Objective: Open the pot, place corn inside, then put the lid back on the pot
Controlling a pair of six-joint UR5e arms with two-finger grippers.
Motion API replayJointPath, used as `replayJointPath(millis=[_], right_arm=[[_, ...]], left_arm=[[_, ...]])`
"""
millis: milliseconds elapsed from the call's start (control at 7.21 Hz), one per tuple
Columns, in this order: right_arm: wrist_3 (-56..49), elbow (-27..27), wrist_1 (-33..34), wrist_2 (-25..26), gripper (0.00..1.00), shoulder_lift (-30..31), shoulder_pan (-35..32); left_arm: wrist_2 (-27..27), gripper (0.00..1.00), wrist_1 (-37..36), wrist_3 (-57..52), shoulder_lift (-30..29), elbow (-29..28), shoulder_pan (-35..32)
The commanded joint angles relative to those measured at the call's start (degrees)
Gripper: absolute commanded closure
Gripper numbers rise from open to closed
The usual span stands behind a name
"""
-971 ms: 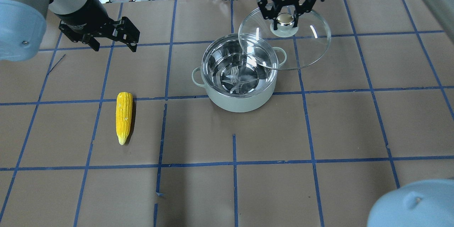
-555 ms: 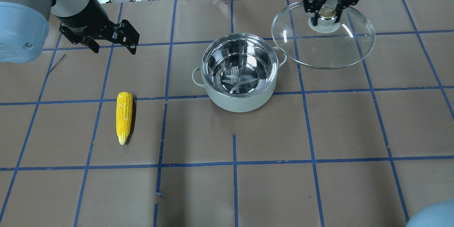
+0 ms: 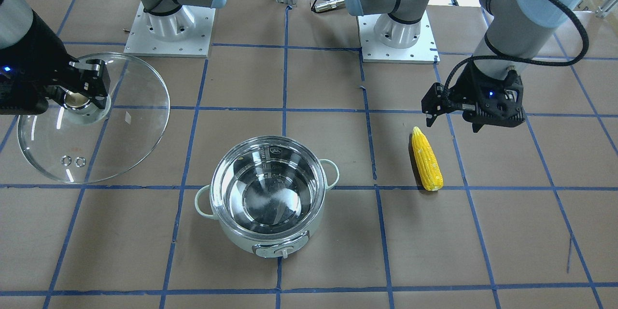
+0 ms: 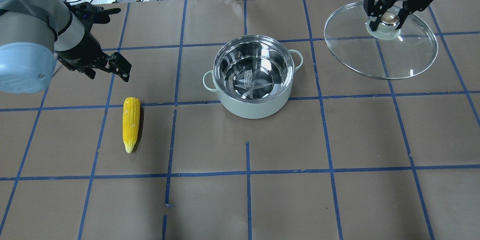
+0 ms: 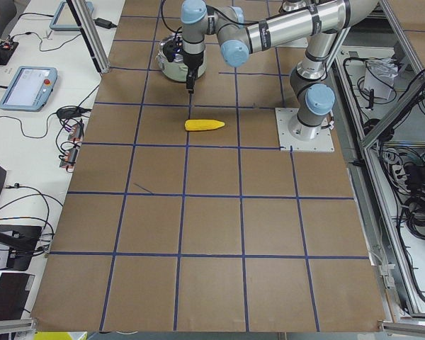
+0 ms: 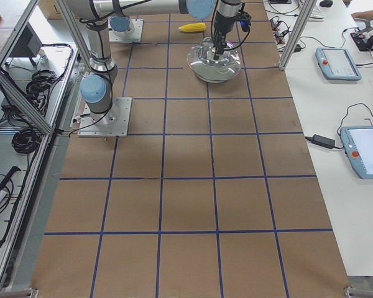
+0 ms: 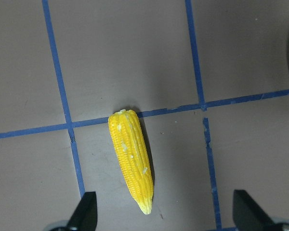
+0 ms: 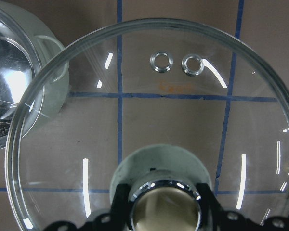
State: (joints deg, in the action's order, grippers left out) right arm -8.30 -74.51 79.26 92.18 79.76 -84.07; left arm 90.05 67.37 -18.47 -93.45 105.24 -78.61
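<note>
The left tool [image 4: 107,68] hangs almost directly above the corn [image 4: 131,123], jaws spread wide and empty. The corn lies flat on the worktop [image 4: 210,202], well apart from the open pot [image 4: 255,109], on the left arm's side. Its long axis runs crosswise to the line between the jaws, tapered tip toward the robot. The right tool [image 4: 388,17] grips the knob of the lid [image 4: 378,56], clear of the pot.
</note>
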Motion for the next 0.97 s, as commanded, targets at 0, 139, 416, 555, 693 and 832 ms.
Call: replayJointPath(millis=[0,139,416,555,693,832], right_arm=[[-0.48,-4.58,4.75,0.19,0.86,1.98,0.48],[-1.70,-4.67,5.20,0.54,0.86,2.15,0.40],[-1.80,-4.76,5.29,-0.33,0.86,2.77,0.31],[-1.72,-5.02,5.29,-0.25,0.86,2.86,0.31],[-1.80,-5.03,5.29,-0.25,0.86,2.86,0.31],[-1.72,-5.03,5.29,-0.42,0.86,2.86,0.31]], left_arm=[[0.21,0.00,-10.65,1.67,-4.61,4.70,0.82],[0.30,0.00,-10.68,2.90,-6.03,4.97,2.22],[-0.05,0.00,-10.85,6.49,-8.40,6.28,4.69],[-0.05,0.00,-10.94,7.56,-8.07,7.68,4.60],[-0.05,0.00,-12.51,10.09,-7.71,9.96,4.25],[0.04,0.00,-16.88,10.99,-7.97,12.25,3.99]])
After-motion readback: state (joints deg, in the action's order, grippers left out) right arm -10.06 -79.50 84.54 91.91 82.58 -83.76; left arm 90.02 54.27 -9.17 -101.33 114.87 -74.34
